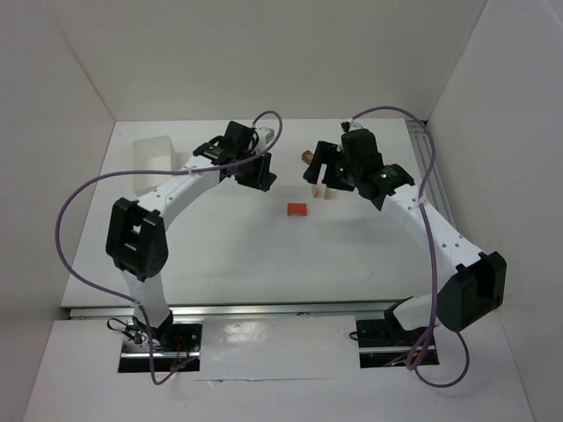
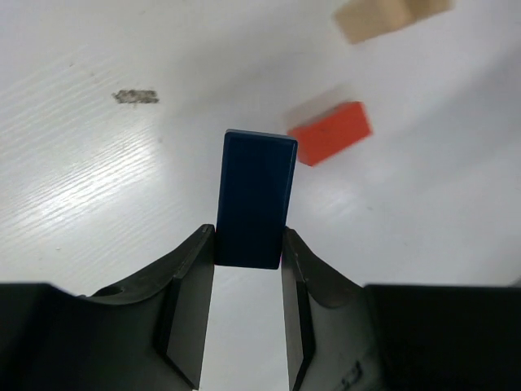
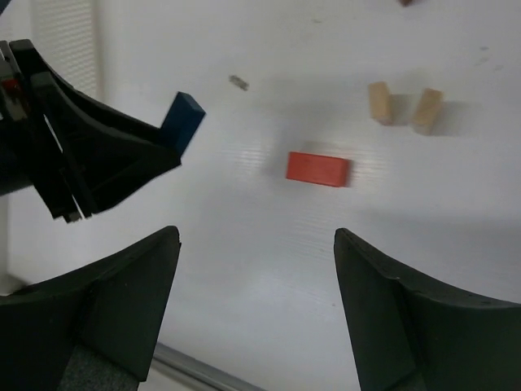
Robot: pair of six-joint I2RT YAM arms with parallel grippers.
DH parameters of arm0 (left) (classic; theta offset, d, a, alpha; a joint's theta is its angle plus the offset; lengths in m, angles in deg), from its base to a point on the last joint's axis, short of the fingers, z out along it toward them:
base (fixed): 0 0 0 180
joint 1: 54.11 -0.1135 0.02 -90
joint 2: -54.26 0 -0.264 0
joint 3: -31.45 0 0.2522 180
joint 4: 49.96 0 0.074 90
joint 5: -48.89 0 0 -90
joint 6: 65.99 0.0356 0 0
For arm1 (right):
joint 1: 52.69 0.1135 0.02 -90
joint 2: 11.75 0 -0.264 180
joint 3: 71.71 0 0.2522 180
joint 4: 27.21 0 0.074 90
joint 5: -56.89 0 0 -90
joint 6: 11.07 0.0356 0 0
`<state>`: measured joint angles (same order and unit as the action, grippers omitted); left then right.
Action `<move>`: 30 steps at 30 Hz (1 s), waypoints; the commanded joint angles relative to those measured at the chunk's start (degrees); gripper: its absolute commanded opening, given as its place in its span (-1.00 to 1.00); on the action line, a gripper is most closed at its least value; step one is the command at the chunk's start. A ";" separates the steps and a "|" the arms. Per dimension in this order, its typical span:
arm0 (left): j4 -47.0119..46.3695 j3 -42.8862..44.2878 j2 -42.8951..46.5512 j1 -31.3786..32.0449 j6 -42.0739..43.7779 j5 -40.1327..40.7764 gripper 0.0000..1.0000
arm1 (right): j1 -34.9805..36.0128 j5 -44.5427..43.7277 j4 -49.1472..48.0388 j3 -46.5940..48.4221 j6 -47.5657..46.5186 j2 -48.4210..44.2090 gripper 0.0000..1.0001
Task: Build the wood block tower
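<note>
While no tower stands yet, the blue block [image 2: 254, 199] is clenched in the left jaws at upper centre of the top view, the orange-red block [image 1: 297, 209] and two pale blocks [image 3: 379, 103] lying unstacked on the worktop [image 1: 220, 255] beside the released, empty right jaws.

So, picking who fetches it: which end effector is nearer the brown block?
Right: right end effector sits beside the brown block; left end effector, holding the blue block, is farther left.
</note>
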<state>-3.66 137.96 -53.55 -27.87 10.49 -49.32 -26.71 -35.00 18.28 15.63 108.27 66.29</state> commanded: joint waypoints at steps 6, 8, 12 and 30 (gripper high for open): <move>-8.62 -8.81 11.12 0.13 2.36 -14.56 -1.00 | -3.83 27.72 -17.30 -0.80 9.06 5.89 0.50; -9.15 -9.52 12.27 0.13 2.97 -15.08 -1.00 | -4.44 30.00 -19.58 -1.34 10.90 6.86 0.50; -9.16 -10.65 12.98 0.13 2.97 -16.23 -1.00 | -4.44 31.77 -21.71 -1.95 12.31 9.14 0.50; -9.16 -11.19 15.26 0.13 4.03 -18.95 -1.00 | -3.30 37.05 -21.79 0.16 10.21 17.23 0.31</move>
<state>-11.03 126.95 -40.56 -27.83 13.36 -65.89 -30.71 -0.14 -0.67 13.73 119.62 82.75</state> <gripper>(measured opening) 0.458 0.664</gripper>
